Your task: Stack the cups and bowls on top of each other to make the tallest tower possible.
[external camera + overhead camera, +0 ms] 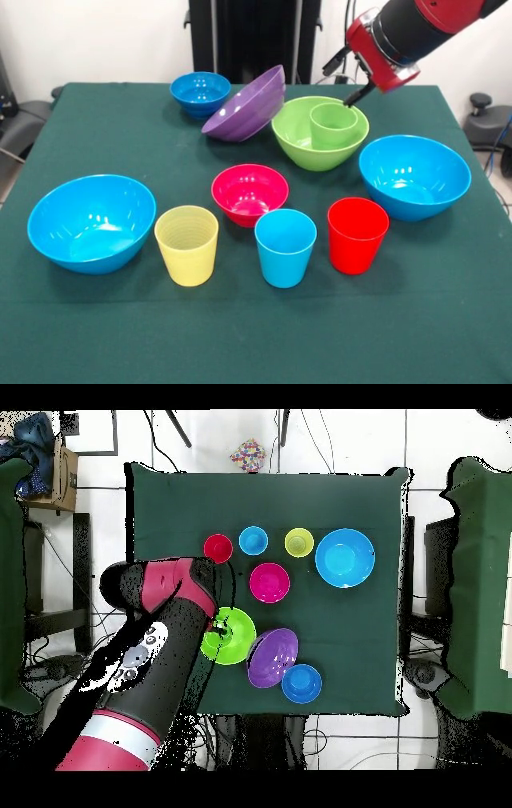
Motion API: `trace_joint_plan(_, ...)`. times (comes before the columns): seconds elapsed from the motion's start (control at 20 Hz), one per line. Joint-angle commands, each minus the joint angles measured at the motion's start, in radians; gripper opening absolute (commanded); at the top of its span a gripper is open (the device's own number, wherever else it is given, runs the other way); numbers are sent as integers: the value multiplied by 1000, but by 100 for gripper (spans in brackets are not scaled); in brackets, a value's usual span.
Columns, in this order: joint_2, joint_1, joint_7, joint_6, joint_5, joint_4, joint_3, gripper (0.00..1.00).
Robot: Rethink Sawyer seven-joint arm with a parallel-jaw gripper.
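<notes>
The green cup (334, 124) stands upright inside the large lime-green bowl (300, 144), also seen from above (238, 646). My gripper (358, 94) hangs just above the cup's far right rim; in the overhead view (218, 622) it is at the bowl's left edge. The purple bowl (248, 104) leans tilted between the lime-green bowl and the small dark blue bowl (200, 92). The pink-red bowl (250, 192) sits mid-table. The yellow cup (186, 244), light blue cup (286, 246) and red cup (358, 234) stand in a front row.
Two large light blue bowls sit at the sides, one front left (92, 222) and one right (414, 176). In the overhead view my arm (160, 644) hides one of them; the other (345, 557) shows. The green table (256, 336) runs on well in front of the cups.
</notes>
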Motion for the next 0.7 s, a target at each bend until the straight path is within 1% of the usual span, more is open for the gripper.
trace_joint_plan(0.05, 3, -18, 62, -307, -74, 132, 84, 100)
trace_joint_plan(0.1, -13, -32, 62, -392, -65, 177, 104, 100)
trace_joint_plan(0.2, -53, -54, 61, -506, -47, 250, 129, 100)
trace_joint_plan(0.25, -78, -58, 48, -498, -42, 268, 128, 100)
trace_joint_plan(0.35, -168, -67, 27, -495, -15, 344, 135, 100)
trace_joint_plan(0.4, -231, -88, 3, -535, 0, 403, 160, 100)
trace_joint_plan(0.55, -405, -105, -24, -532, 24, 534, 167, 100)
trace_joint_plan(0.65, -483, -107, -41, -481, 26, 565, 161, 100)
trace_joint_plan(0.7, -511, -106, -44, -453, 25, 569, 157, 100)
